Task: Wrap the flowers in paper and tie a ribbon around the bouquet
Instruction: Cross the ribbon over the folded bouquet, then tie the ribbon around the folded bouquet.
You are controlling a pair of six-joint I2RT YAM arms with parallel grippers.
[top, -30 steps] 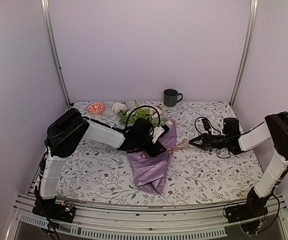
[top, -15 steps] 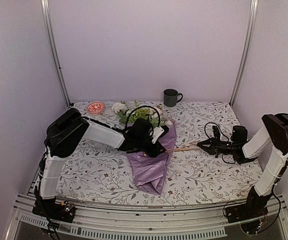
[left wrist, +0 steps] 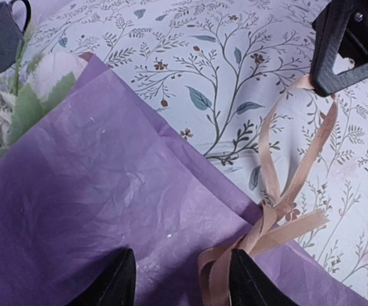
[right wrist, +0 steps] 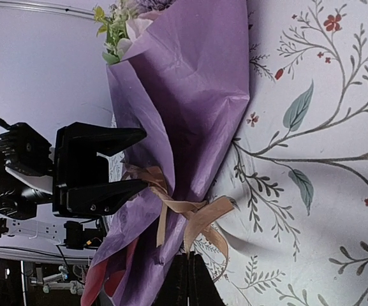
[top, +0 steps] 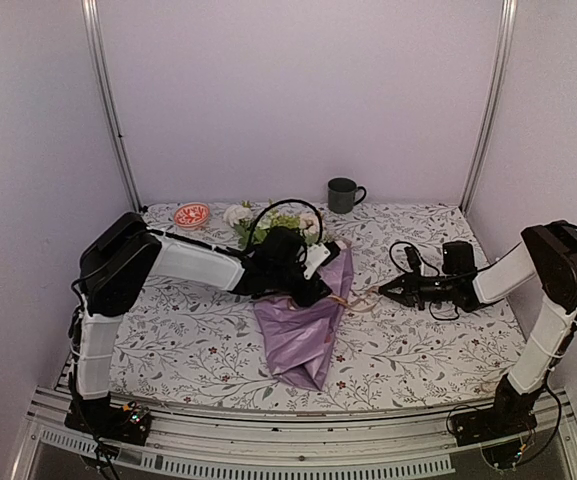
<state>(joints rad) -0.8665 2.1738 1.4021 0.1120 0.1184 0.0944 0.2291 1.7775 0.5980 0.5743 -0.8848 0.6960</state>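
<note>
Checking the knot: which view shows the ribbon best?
Left wrist: the ribbon is close, knot and strands sharp. Right wrist shows it bunched against the paper; top external, only a thin strand.

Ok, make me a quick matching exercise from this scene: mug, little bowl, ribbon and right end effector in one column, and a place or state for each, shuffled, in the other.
Column one:
1. mug
2. bowl
3. ribbon
4. right end effector

Column two:
A. shut on a loop of the ribbon
B. at the back, right of the flowers
C. at the back, left of the flowers
D. tied around the paper

Pairs: 1-B, 2-C, 3-D, 4-A.
</note>
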